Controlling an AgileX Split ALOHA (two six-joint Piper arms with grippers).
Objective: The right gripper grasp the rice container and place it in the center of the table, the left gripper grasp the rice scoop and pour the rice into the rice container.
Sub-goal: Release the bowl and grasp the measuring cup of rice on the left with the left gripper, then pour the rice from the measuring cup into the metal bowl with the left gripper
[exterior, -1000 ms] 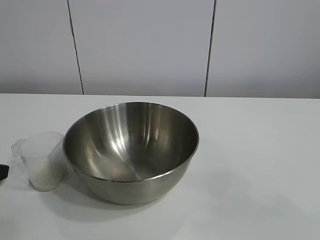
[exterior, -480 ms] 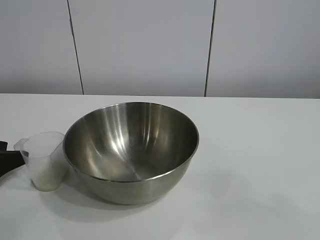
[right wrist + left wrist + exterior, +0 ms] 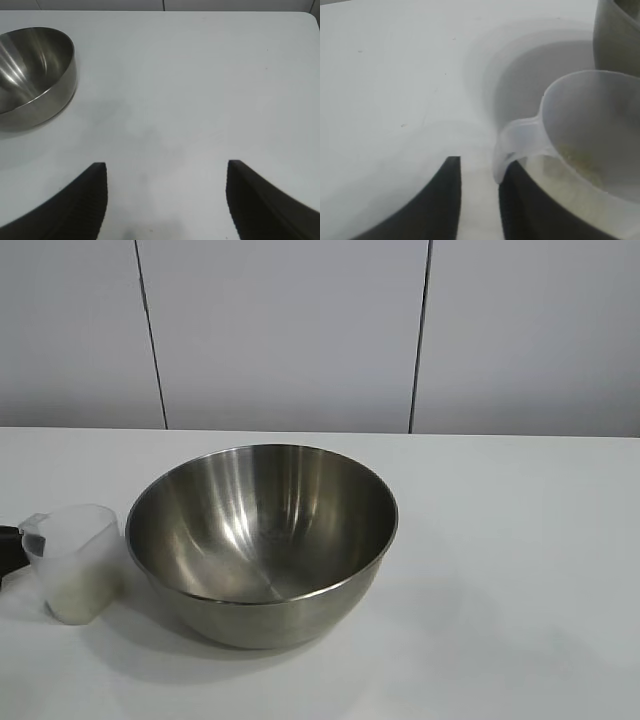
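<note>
The rice container (image 3: 262, 540), a big steel bowl, stands empty at the middle of the white table (image 3: 500, 570). The rice scoop (image 3: 75, 560), a clear plastic cup with rice (image 3: 78, 598) in its bottom, stands just left of the bowl. My left gripper (image 3: 8, 543) is at the cup's left side, at its handle. In the left wrist view the left gripper (image 3: 481, 162) has a narrow gap with bare table in it; the cup's handle (image 3: 512, 145) lies over one finger (image 3: 530, 210). My right gripper (image 3: 166, 165) is open and empty, well away from the bowl (image 3: 35, 75).
A white panelled wall (image 3: 290, 330) runs behind the table. The table's far corner (image 3: 310, 17) shows in the right wrist view. The bowl's outer wall (image 3: 617, 40) stands close beside the cup (image 3: 600, 125).
My left gripper has come in from the left edge to the cup's handle. The cup has shifted a little to the left. The bowl has not moved.
</note>
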